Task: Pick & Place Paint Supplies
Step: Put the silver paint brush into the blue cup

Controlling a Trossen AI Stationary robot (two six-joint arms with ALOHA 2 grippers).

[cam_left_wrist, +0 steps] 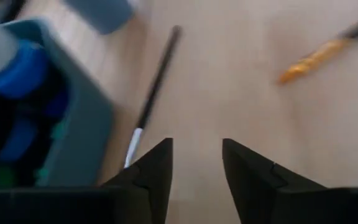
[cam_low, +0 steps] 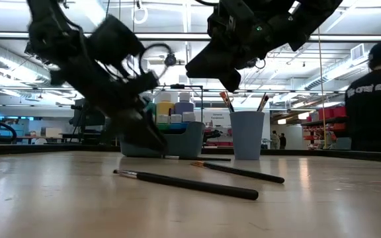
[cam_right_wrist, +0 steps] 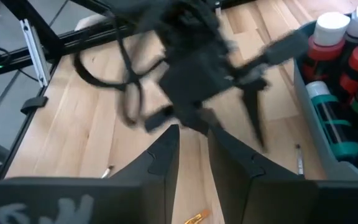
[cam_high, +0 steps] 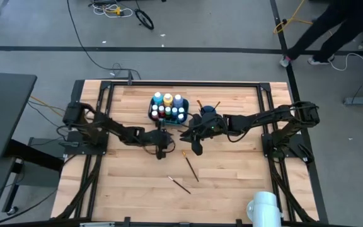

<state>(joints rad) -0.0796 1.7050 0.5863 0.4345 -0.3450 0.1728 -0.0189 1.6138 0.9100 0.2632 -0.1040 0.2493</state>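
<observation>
With its fingers parted and empty just beside the teal bin [cam_high: 167,112], the left gripper [cam_left_wrist: 194,168] could nudge the nearby loose paintbrush [cam_left_wrist: 154,93] away, while the right gripper [cam_right_wrist: 194,152], also slightly open and empty, crowds it from the right.

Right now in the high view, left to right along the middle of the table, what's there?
left gripper → teal bin of paint bottles → brush with the orange tip → right gripper → blue cup.
</observation>
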